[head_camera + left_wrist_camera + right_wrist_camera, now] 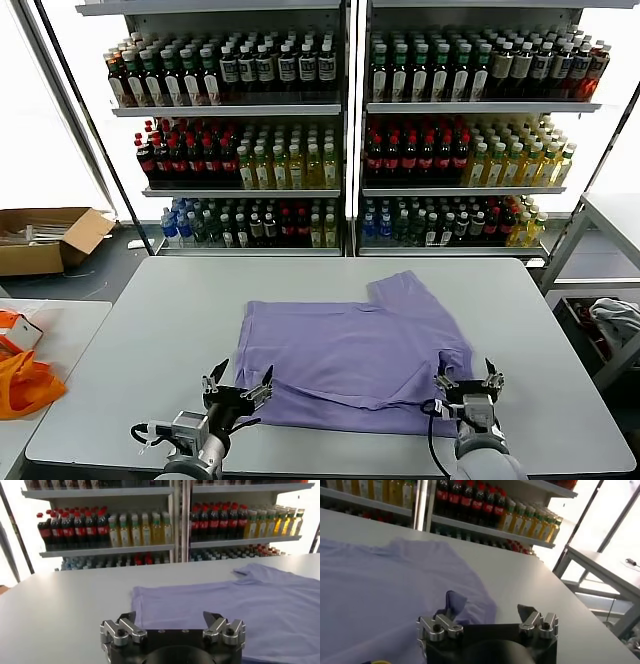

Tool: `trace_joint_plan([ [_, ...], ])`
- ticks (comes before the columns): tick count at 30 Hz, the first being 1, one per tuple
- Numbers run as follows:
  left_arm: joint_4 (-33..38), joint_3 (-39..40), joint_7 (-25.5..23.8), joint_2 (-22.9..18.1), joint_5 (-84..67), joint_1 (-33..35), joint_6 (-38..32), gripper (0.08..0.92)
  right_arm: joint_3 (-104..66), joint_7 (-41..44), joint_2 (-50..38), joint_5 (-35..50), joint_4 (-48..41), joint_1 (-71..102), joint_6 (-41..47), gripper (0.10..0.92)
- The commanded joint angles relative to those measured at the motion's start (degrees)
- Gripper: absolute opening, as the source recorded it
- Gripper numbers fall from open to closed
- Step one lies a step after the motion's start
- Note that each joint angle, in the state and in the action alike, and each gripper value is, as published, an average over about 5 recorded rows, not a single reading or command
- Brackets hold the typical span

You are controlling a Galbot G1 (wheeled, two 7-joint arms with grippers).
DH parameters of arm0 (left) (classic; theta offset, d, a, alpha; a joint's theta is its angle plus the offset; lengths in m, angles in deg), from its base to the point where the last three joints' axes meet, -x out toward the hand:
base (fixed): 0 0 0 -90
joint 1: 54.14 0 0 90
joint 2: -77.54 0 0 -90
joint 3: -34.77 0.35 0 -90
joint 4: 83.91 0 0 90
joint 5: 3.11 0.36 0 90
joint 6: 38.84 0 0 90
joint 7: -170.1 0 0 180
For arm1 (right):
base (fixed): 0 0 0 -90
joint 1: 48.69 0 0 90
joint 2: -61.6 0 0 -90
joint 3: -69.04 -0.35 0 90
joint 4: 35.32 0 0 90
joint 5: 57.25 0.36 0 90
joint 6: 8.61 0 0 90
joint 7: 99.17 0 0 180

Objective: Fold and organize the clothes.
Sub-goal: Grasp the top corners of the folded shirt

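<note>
- Lying flat on your worktop (120, 330): the T-shirt (350, 350).
- Your left pincer (238, 388) and right pincer (468, 380) gape, empty, at its near edge.

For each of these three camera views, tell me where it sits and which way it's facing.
Head view: high on the robot, looking down at the table; both end effectors show.
Left wrist view: behind the open left end effector, facing the T-shirt and drink shelves.
Right wrist view: behind the open right end effector.
All share the T-shirt.
</note>
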Motion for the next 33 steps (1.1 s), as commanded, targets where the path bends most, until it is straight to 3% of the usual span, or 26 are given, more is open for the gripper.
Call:
trace_joint_plan([
  [1, -3.6, 0.3, -0.4, -0.1, -0.7, -5.0, 1.0, 0.823, 0.4, 0.2, 1.0, 0.6, -7.4, -8.3, 0.3, 0.823],
  [9, -8.2, 0.3, -0.4, 2.1, -3.3, -10.8, 2.6, 0.823, 1.5, -0.4, 2.1, 2.4, -12.4, -15.5, 0.3, 0.823],
  [17, -16.5, 2.2, -0.8, 4.6, -8.5, -23.1, 2.7, 0.822, 1.9, -1.4, 2.7, 10.4, -21.4, -27.7, 0.3, 0.823],
  [23, -26.6, 5.1, -1.9, 6.3, -15.6, -33.2, 2.6, 0.823, 2.8, 0.6, 4.3, 15.4, -31.0, -36.3, 0.2, 0.823],
  [29, -36.9, 6.6, -4.9, 6.6, -15.6, -40.1, 2.5, 0.823, 4.7, 8.5, 3.8, 13.9, -37.6, -40.9, 0.2, 0.823],
  [33, -42.0, 6.6, -5.2, 6.1, -14.8, -43.4, 2.5, 0.823, 5.8, 18.3, 1.9, 10.0, -40.7, -42.3, 0.2, 0.823],
])
